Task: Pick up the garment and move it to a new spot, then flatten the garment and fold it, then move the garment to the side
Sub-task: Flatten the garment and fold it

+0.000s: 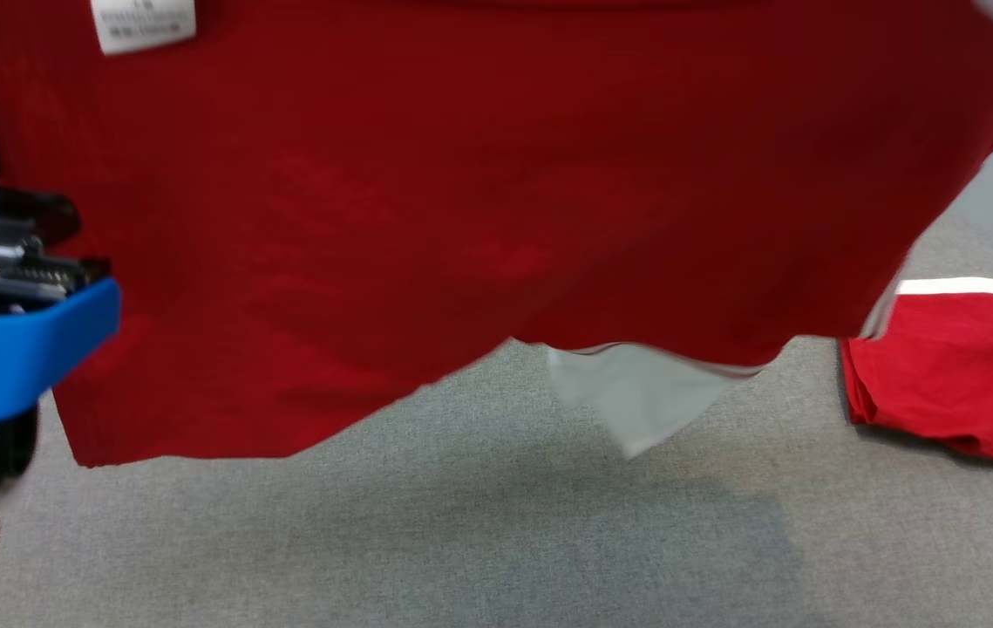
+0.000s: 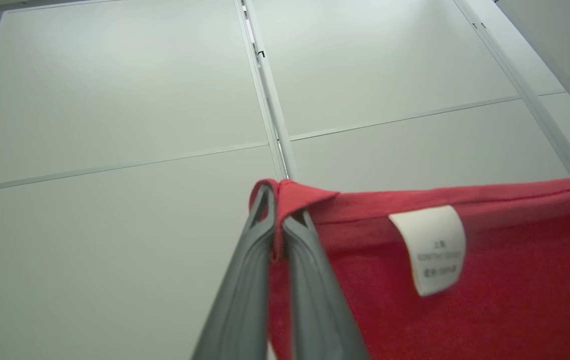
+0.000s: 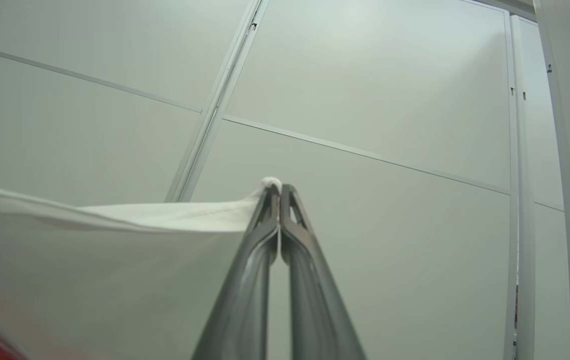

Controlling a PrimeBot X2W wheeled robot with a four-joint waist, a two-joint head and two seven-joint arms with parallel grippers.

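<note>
Leftmost, we list the blue cuff on the left arm, raised beside the cloth because that arm holds one top corner aloft.

Item: left gripper, fingers pressed together on a folded red corner of the garment. The pinch sits right at the edge, which we judge lets the cloth hang freely below.

Item: care label, white, just beside that corner and facing the cameras. From this we take it that the inner face is turned toward us.

Item: the garment itself, red, stretched wide between both grippers and hanging above the grey table. We judge the spread hold is meant to carry it to a new spot and lay it down without bunching.

Item: white panel, dangling below the red hem near the middle.

Item: right gripper, fingers clamped on a white edge that we take to belong to the same garment, mirroring the left.

Rightmost: a second red piece with a white band, folded, lying on the table well apart from the hanging cloth.
</note>
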